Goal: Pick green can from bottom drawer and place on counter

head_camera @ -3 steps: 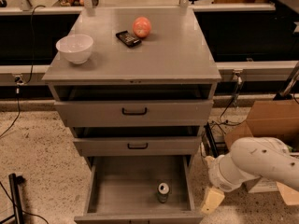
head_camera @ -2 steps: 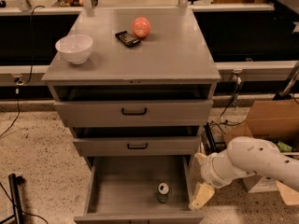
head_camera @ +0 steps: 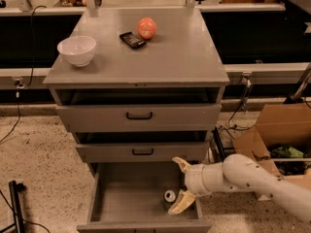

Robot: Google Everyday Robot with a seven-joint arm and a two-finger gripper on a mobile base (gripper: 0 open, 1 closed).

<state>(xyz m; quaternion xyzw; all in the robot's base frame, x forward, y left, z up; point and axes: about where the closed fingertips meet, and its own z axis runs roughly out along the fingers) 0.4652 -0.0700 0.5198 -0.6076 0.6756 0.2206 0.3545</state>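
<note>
The green can (head_camera: 169,197) stands upright on the floor of the pulled-out bottom drawer (head_camera: 121,203), toward its right side, silver top facing up. My gripper (head_camera: 181,186) reaches in from the right over the drawer's right part, open, with one pale finger (head_camera: 181,163) above the can and the other finger (head_camera: 182,203) just right of and below it. The can sits close to the lower finger, not clasped. The counter (head_camera: 175,57) is the grey top of the cabinet above.
On the counter sit a white bowl (head_camera: 77,50) at the left, a black phone-like object (head_camera: 132,39) and a red-orange apple (head_camera: 146,27). Two upper drawers with black handles (head_camera: 139,115) are partly open. A cardboard box (head_camera: 274,135) stands on the floor at right; cables trail nearby.
The arm has swung left from beside the cabinet into the open bottom drawer, bringing the gripper up to the can. The can has not moved.
</note>
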